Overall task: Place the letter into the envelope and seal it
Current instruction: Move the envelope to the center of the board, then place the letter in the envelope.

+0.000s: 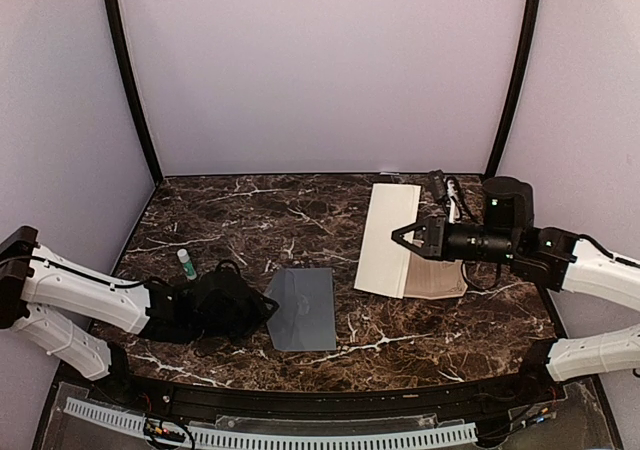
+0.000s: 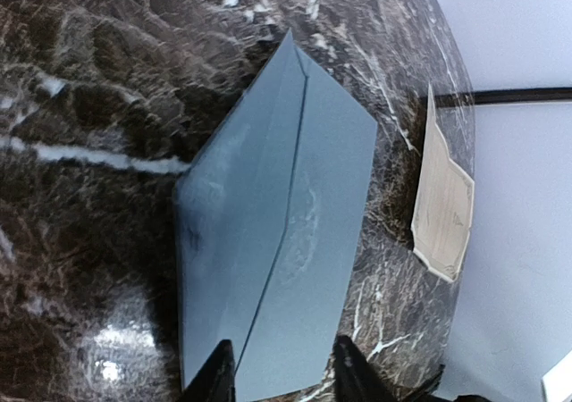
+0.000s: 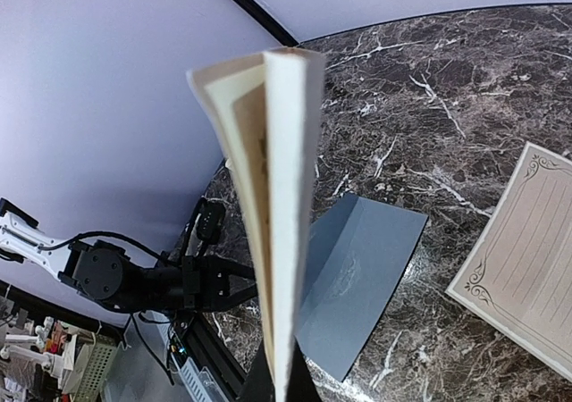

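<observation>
Inserting the letter (image 3: 281, 196), clamped in the right gripper (image 1: 400, 238): the envelope (image 2: 286, 232), between the parted jaws of the left gripper (image 2: 284, 357), should be pinned first.

Dark marbled worktop (image 1: 250, 210) carries a flat grey-blue envelope (image 1: 302, 308), a bordered cream sheet (image 1: 438, 280) and a small white-capped green tube (image 1: 187, 263)

Both arms wear smooth white shells over black joints. The left arm (image 1: 75, 292), at nine o'clock in the overhead view, ends in a bulky black wrist draped with looped black cables. The left fingers (image 2: 214, 377) are slim matte-black blades. The right arm (image 1: 600, 270), at three o'clock, carries a black cylindrical wrist with small green lights and a thin black cable. The right fingers (image 1: 408, 227) form a black triangular tip.
</observation>
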